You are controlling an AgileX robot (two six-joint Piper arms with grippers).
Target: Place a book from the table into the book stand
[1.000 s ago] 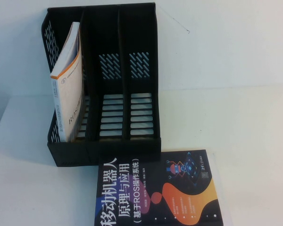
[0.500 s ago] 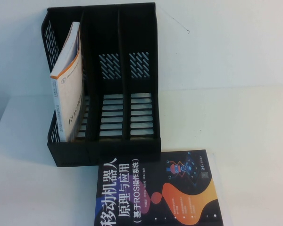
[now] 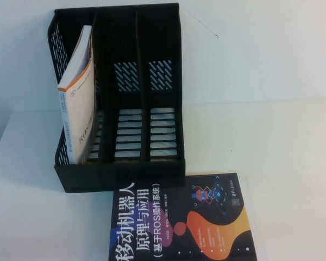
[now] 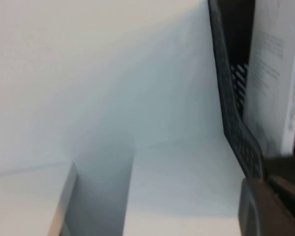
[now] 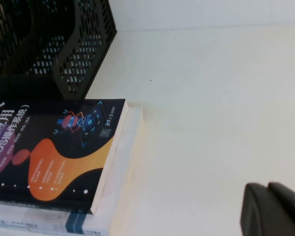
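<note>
A black three-slot book stand (image 3: 119,175) stands on the white table. A white and orange book (image 3: 79,103) leans in its left slot. A black book with an orange and purple cover (image 3: 185,217) lies flat in front of the stand, on top of a white book (image 5: 124,164). Neither gripper shows in the high view. My left gripper (image 4: 268,184) is shut and empty, beside the stand's left wall (image 4: 231,103), near the leaning book (image 4: 273,73). My right gripper (image 5: 268,188) is shut and empty over bare table, to the right of the black book (image 5: 59,152).
The stand's middle and right slots (image 3: 146,109) hold nothing. A white wall rises behind the table. Bare white table (image 3: 271,141) lies to the right of the stand. The stand's perforated corner (image 5: 78,49) shows in the right wrist view.
</note>
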